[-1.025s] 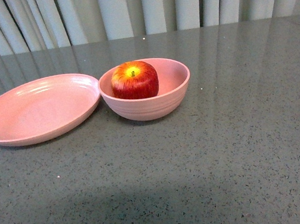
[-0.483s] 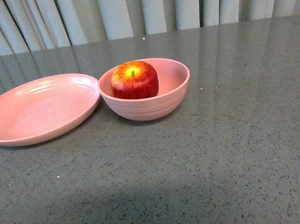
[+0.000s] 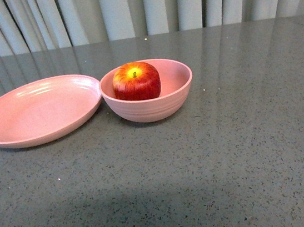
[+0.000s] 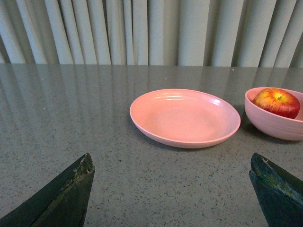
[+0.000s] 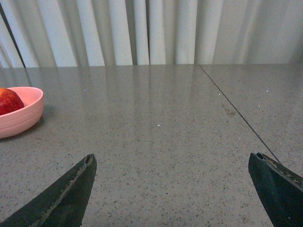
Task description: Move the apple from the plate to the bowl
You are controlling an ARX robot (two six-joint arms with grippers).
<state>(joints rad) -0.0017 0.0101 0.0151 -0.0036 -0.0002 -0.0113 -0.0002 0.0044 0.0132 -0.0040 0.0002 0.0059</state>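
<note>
The red apple [image 3: 136,82] with a yellow patch at its stem sits inside the deep pink bowl [image 3: 157,108]. Just left of the bowl, rim to rim with it, lies the shallow pink plate [image 3: 34,115], with nothing on it. Neither arm shows in the front view. In the left wrist view the plate [image 4: 184,118] lies ahead of my left gripper [image 4: 173,165], which is open over bare table, and the apple [image 4: 277,102] shows in the bowl [image 4: 272,127]. My right gripper [image 5: 173,165] is open too, with the bowl [image 5: 21,118] and a sliver of apple [image 5: 8,101] at one edge.
A grey speckled table [image 3: 231,159] carries everything. Pale pleated curtains [image 3: 143,5] hang behind its far edge. A thin seam [image 5: 232,109] runs across the tabletop in the right wrist view.
</note>
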